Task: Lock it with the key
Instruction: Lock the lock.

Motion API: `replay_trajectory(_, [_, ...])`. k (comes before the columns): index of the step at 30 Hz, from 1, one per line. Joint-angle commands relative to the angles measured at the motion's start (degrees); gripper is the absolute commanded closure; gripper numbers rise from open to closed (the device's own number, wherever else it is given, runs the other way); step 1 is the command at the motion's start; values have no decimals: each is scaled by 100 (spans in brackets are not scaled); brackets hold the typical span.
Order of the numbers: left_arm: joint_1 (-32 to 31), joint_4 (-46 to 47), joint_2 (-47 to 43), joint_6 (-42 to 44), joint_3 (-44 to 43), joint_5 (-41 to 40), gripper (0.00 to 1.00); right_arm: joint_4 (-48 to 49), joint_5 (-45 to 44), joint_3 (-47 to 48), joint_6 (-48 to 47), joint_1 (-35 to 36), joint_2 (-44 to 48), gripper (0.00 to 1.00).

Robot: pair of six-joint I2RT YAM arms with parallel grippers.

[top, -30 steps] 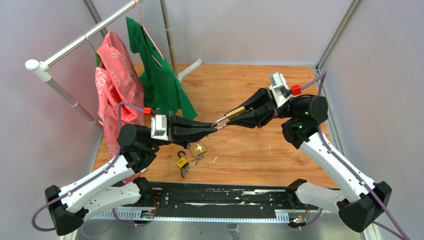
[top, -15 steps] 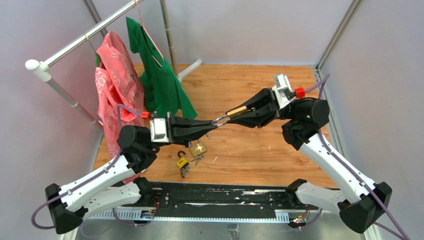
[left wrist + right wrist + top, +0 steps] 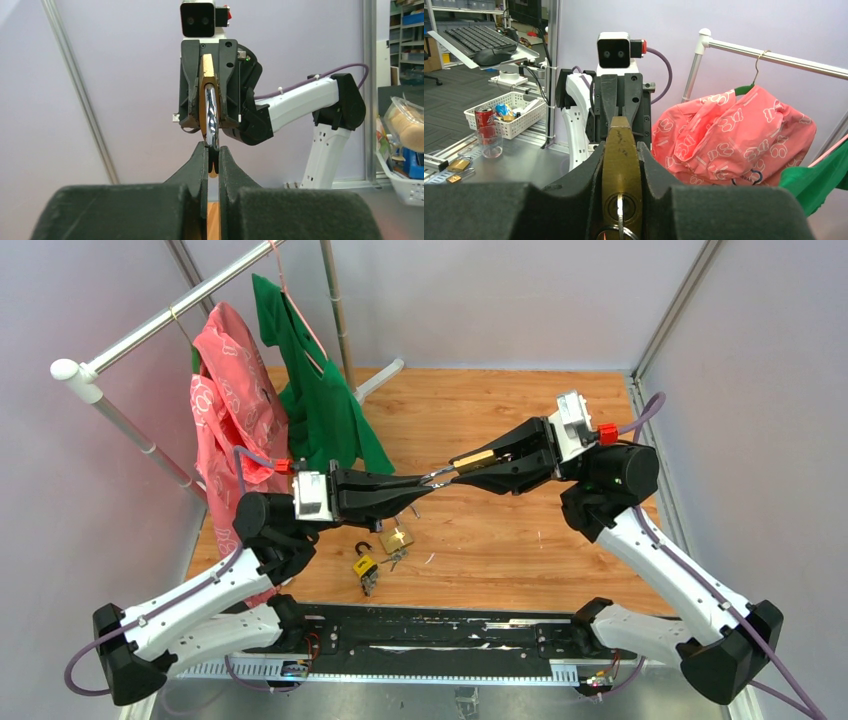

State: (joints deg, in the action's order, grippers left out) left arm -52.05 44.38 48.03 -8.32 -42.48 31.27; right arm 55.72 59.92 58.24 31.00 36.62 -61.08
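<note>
Right tool [image 3: 460, 469] is clamped on the brass padlock [image 3: 621, 165] body, mid-air above the desk [image 3: 520, 540] centre; left tool [image 3: 213, 155] is pinched together on its steel shackle [image 3: 211, 115]. It looks dense, rigid and slick, so the flat faces are best gripped; the key [image 3: 620, 212] at its right end seems small and fiddly.

You have a wooden table [image 3: 520, 410] in front of you. Take the brass padlock [image 3: 398, 538] lying flat near its front edge as your mark. A yellow padlock [image 3: 364, 564] lies just beside it, a little nearer you and to the left. A small bunch of keys [image 3: 395, 559] sits close against the brass padlock's near side. Well behind it, the white rack foot [image 3: 378, 380] rests on the wood. Nearer you, a black plate [image 3: 440, 635] borders the table.
</note>
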Motion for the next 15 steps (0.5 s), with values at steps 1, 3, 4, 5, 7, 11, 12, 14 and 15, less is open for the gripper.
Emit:
replay_trajectory(1, [-455,448,360,-443,-157,1089,100,-595,-675,-115,-258,178,-760,100])
replay_trajectory(3, [-463,466,329,-189,-149,1039,100,-526,-704,-180,-239,202,-791,100])
replay_trajectory(4, [-464,466,296,13,-124,994,100,-592,-728,-237,-276,215,-773,100])
replay_trajectory(5, [-464,466,274,214,-110,916,100,-630,-745,-279,-305,238,-748,100])
replay_trajectory(7, [-464,466,245,571,-86,713,100,-650,-811,-382,-331,271,-703,100])
replay_trajectory(11, [-488,773,310,745,-65,249,100,-647,-916,-474,-350,317,-732,100])
replay_trajectory(12, [-526,880,335,657,-55,268,100,-596,-947,-472,-341,334,-773,100])
replay_trajectory(14, [-625,896,360,586,-10,286,100,-495,-979,-463,-293,345,-833,100])
replay_trajectory(15, [-676,897,369,554,24,330,100,-410,-994,-456,-256,352,-861,100])
